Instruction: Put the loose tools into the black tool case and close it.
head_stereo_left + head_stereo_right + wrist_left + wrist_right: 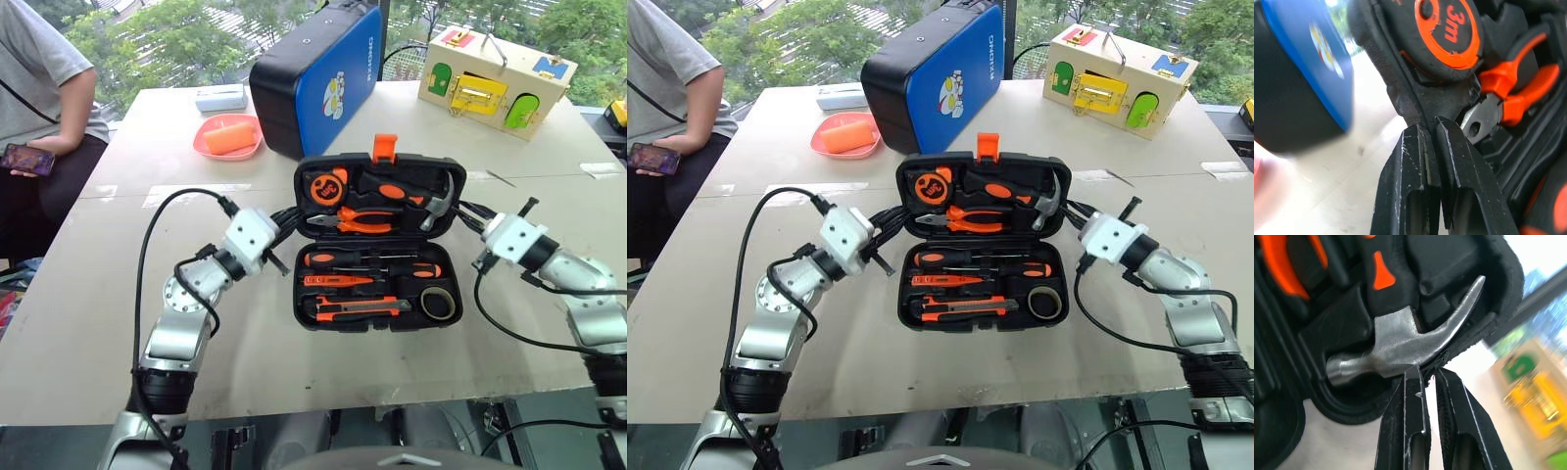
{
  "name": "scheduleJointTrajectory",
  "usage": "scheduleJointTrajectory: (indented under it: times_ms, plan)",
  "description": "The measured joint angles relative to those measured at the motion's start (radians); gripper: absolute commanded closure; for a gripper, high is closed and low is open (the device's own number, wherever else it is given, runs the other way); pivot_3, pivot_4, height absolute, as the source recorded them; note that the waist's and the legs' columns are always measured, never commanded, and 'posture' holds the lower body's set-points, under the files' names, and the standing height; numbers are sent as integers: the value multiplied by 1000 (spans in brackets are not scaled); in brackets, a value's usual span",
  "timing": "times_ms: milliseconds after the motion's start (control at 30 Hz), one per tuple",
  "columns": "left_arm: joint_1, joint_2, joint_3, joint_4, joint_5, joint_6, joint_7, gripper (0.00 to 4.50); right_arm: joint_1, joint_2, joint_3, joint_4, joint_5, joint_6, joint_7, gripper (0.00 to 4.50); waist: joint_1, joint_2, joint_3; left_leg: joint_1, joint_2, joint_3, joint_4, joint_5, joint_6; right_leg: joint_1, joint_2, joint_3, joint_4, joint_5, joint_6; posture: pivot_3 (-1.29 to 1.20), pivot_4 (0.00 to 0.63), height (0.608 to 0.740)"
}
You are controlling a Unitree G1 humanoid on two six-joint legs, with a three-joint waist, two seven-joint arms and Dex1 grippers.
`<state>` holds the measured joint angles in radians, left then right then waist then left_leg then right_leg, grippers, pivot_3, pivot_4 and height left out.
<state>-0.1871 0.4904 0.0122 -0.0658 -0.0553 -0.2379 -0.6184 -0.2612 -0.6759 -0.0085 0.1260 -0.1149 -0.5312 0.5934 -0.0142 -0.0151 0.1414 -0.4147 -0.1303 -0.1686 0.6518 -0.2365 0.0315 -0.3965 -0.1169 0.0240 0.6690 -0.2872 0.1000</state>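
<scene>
On the tabletop [118, 323] between both arms, the case [377, 315] is lying open, lid half standing tilted up at the far side, orange latch [385, 147] on top. Left gripper [1427, 132] and right gripper [1430, 374] are pinching the lid's opposite edges, each with fingers nearly together on the rim (probably so the lid swings evenly toward closing). Screwdrivers [367, 260], knife [358, 307] and tape roll [438, 303] are sitting in recesses of the near half, long axes running left-right, screwdriver tips pointing opposite ways. Case's long side is running left-right too.
</scene>
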Motion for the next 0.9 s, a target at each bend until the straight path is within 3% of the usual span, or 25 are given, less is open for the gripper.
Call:
scheduleJointTrajectory:
  times_ms: [167,367,500,667,700,800,867,900]
  plan:
    - [137,73,28,5,78,-281,12,4423,38,-82,4,80,-88,-306,-37,4485,-12,1,0,2,1,0,-3,0,0,0,2,4,1,0,0,0,150,735]
    - [336,124,86,-113,81,-321,10,4423,137,-246,55,4,38,-407,60,4485,-20,1,0,3,1,1,-3,0,0,0,2,4,1,0,0,0,150,735]
    - [623,189,208,-326,-77,-215,-43,2649,359,-493,114,-122,263,-294,285,2859,-19,2,0,2,2,0,-5,-1,2,2,1,4,-5,0,0,0,150,735]
    - [809,228,323,-445,-200,-53,-100,246,487,-597,105,-213,482,-93,456,407,-3,10,6,19,2,2,-5,-6,10,19,0,4,-6,-2,-2,0,150,735]
    - [820,228,335,-447,-202,-60,-113,48,505,-598,98,-225,509,-63,487,382,3,10,6,20,2,3,-5,-7,10,20,-2,4,-7,-3,-4,0,150,735]
    - [816,229,344,-443,-192,-77,-140,48,558,-602,71,-264,575,33,539,382,29,11,6,18,2,4,-4,-7,10,20,-3,4,-7,-3,-4,0,150,735]
    - [790,239,341,-433,-232,36,-140,48,618,-621,34,-330,647,130,578,382,38,11,6,18,2,3,-4,-7,11,20,-2,3,-7,-1,0,0,150,735]
    - [750,251,335,-418,-268,138,-135,13,640,-623,12,-359,679,176,596,635,41,11,6,18,2,2,-4,-7,11,20,1,2,-7,-1,0,0,150,735]
